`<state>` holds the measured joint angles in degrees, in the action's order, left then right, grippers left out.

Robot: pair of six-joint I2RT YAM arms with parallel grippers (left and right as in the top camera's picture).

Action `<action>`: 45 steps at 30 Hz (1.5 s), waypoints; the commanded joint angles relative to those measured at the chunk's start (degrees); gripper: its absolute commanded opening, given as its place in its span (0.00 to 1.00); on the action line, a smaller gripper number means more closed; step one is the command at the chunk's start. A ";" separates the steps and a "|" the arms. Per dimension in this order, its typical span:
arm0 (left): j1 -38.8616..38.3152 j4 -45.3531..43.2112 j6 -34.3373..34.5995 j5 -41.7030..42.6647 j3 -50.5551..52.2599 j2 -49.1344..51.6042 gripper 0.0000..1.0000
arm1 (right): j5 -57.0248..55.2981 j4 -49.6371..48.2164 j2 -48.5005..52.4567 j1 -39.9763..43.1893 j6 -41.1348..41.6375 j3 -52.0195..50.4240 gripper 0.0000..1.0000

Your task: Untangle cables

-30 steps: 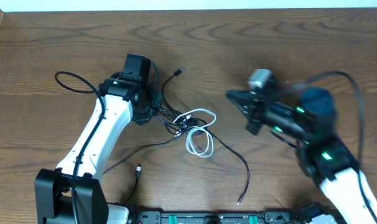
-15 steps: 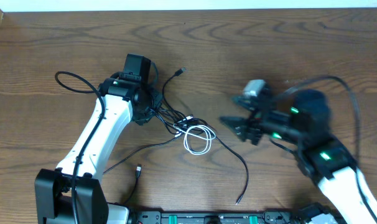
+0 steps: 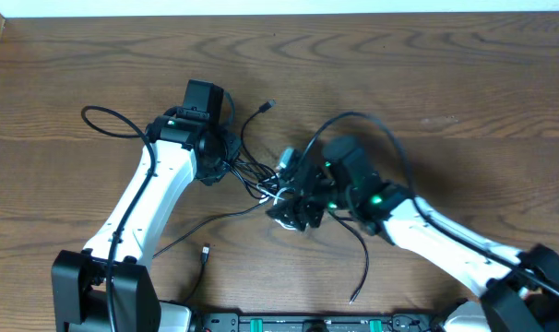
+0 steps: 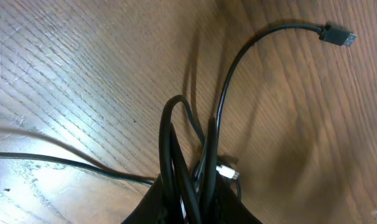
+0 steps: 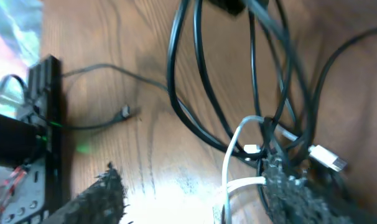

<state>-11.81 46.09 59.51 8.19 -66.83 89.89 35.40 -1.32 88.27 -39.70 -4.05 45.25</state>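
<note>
The cables (image 3: 254, 175) lie in a tangle at the table's middle: thin black cords and a white one (image 3: 278, 194). My left gripper (image 3: 220, 159) is shut on a bunch of black cords (image 4: 176, 155), pinched between its jaws at the bottom of the left wrist view. One cord arcs out to a plug end (image 4: 338, 35), and a small white plug (image 4: 229, 172) lies beside the bunch. My right gripper (image 3: 291, 208) hangs low over the tangle, open. Its fingers (image 5: 95, 199) straddle bare wood and the white cord (image 5: 238, 182), which runs close to the right finger.
Loose black cord ends trail to a plug (image 3: 206, 250) at the front left and another tip (image 3: 355, 297) at the front. The left arm's own wire loops at the left. The right arm's own thick wire (image 3: 353, 118) arcs above it. An equipment bar (image 5: 45, 106) lines the table's front edge.
My right arm has swung left from the table's right side down onto the tangle, and its jaws have opened. The white loop is now mostly covered. The left arm has not moved.
</note>
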 commanded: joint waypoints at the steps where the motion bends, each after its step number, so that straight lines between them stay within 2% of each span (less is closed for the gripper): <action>1: 0.22 0.13 -0.72 -1.18 -0.76 -1.16 0.17 | -4.15 -0.70 0.85 -2.03 -0.72 -0.04 0.65; 6: 0.22 0.15 -0.46 -1.16 -0.76 -1.16 0.17 | -11.15 -0.26 0.87 -5.01 -0.70 -0.04 0.53; 14: 0.22 0.15 -0.33 -1.16 -0.76 -1.16 0.17 | -18.27 0.04 0.90 -7.65 -0.72 -0.04 0.50; 18: 0.22 0.15 -0.33 -0.92 -0.76 -1.16 0.17 | -21.55 -1.20 2.19 -8.35 -0.72 -0.04 0.36; 19: 0.22 0.15 -0.31 -0.44 -0.76 -1.16 0.17 | -21.55 -2.12 3.34 -8.39 -0.70 -0.04 0.27; 21: 0.22 0.15 -0.33 0.13 -0.76 -1.16 0.17 | -21.53 -2.43 3.89 -8.39 -0.48 -0.04 0.18; 23: 0.22 0.17 -0.33 0.15 -0.76 -1.16 0.17 | -21.53 -2.78 3.85 -8.39 -0.24 -0.02 0.04; 24: 0.22 0.15 -0.33 0.15 -0.76 -1.16 0.17 | -21.51 -2.84 3.52 -8.39 -0.26 0.02 0.01; 29: 0.22 0.17 -0.33 0.15 -0.76 -1.16 0.17 | -20.04 -1.49 -2.51 -6.71 1.77 0.02 0.01; 36: 0.22 0.17 -0.35 0.35 -0.76 -1.16 0.17 | -0.61 3.43 -21.24 1.88 0.85 0.02 0.01; 39: 0.22 0.15 -0.33 0.33 -0.76 -1.16 0.35 | 3.19 6.16 -26.62 5.27 0.57 0.02 0.01; 45: 0.22 0.15 -0.33 0.37 -0.76 -1.16 0.87 | 1.14 9.11 -30.67 7.58 0.33 0.02 0.01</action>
<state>-11.81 46.06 59.46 9.10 -66.83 89.89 35.16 7.05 58.08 -32.97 -3.36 45.25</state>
